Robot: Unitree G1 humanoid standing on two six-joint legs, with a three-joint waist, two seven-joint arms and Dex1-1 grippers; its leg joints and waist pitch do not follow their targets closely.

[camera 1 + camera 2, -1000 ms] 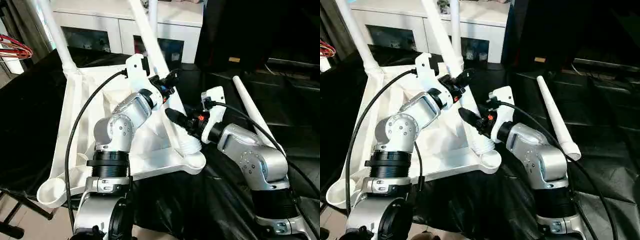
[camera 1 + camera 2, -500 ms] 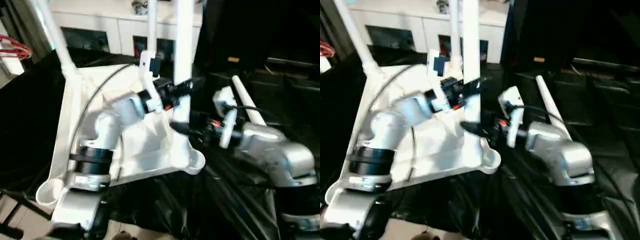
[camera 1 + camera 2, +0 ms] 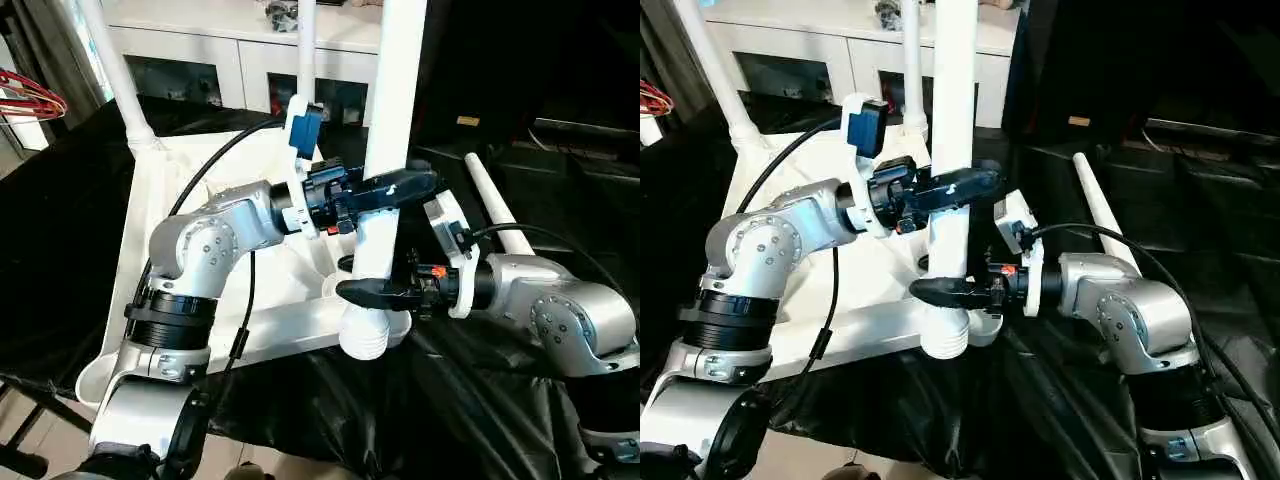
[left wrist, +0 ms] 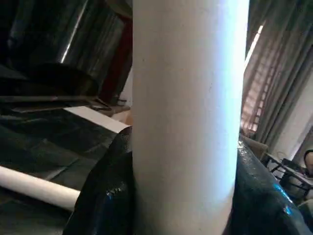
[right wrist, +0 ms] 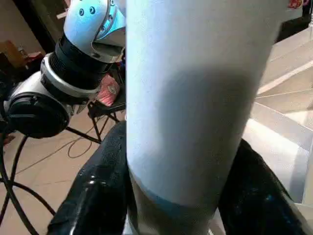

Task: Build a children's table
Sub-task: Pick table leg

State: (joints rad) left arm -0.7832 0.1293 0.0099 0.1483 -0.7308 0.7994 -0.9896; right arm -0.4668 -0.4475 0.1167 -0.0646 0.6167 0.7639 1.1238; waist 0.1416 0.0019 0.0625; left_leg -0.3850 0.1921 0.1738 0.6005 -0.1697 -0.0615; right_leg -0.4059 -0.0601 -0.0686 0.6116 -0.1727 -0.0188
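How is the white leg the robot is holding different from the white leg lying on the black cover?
The held leg stands upright, while the loose leg lies flat on the black cover. The held leg is gripped by both tools, the left tool higher up and the right tool near its ribbed end over the tabletop's corner socket; nothing touches the loose leg. Both are long, round, white and tapered.

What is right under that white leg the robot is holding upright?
The leg hangs with its ribbed end over the tabletop's near corner socket. The leg covers most of that socket, so whether it has entered cannot be seen.
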